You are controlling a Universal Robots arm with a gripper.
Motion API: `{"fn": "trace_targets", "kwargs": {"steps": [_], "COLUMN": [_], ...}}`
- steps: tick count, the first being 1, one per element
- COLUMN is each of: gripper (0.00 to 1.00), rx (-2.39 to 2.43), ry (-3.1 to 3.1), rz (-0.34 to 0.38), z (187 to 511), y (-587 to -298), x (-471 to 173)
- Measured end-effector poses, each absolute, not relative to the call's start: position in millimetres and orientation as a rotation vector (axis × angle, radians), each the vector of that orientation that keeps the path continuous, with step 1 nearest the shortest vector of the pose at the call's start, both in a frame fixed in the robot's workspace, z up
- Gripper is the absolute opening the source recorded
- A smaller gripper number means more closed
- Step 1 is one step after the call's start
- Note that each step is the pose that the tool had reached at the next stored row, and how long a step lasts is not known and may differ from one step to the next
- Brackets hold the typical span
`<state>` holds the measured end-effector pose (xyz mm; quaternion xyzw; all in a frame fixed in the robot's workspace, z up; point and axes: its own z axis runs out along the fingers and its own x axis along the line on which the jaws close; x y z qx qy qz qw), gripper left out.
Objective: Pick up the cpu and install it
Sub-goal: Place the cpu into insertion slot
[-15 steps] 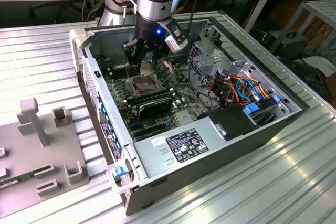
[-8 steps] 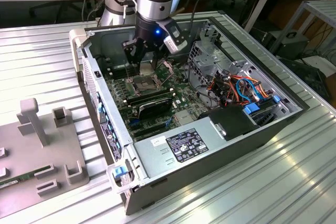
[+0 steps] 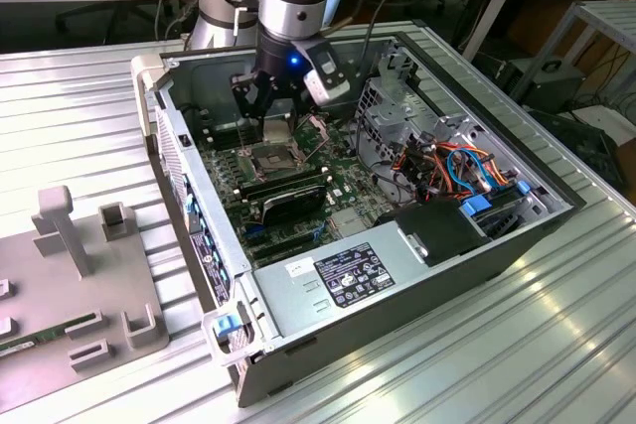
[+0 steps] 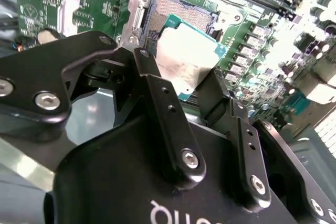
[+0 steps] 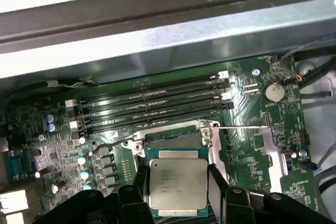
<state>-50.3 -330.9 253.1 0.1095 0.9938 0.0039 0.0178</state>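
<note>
My gripper (image 5: 177, 195) was clamped on the cpu (image 5: 177, 179), one black finger on each of two opposite edges, silver top facing up. I held the chip over the open socket (image 5: 173, 141) on the motherboard (image 5: 247, 103), just beside the memory slots (image 5: 152, 104) that run along the board's edge by the case wall. In the second wrist view the cpu (image 4: 189, 51) overlapped one side of the socket (image 4: 181, 10), so I judged it not fully centred yet. To do this well I'd say: keep the chip flat, square its edges to the socket frame, come straight down, no sliding across the pins, a light squeeze only, and stay clear of the thin lever (image 5: 239, 127) lying alongside. Hard to make out: how high the chip was above the socket, cannot tell if touching or apart. The pins under the chip, its underside and any corner mark were covered. The finger pads' contact with the chip edges was partly cut off. In the exterior view the gripper (image 3: 266, 118) sat deep in the case (image 3: 397, 295) near its far wall, and the chip was too small to pick out there.
</note>
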Motion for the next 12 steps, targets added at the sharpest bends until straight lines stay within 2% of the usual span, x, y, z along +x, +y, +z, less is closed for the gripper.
{"fn": "trace_targets", "kwargs": {"steps": [12], "gripper": [0.55], "rx": [0.65], "ry": [3.037], "rz": [0.007], "z": [252.0], "y": [-330.9], "x": [-50.3]}}
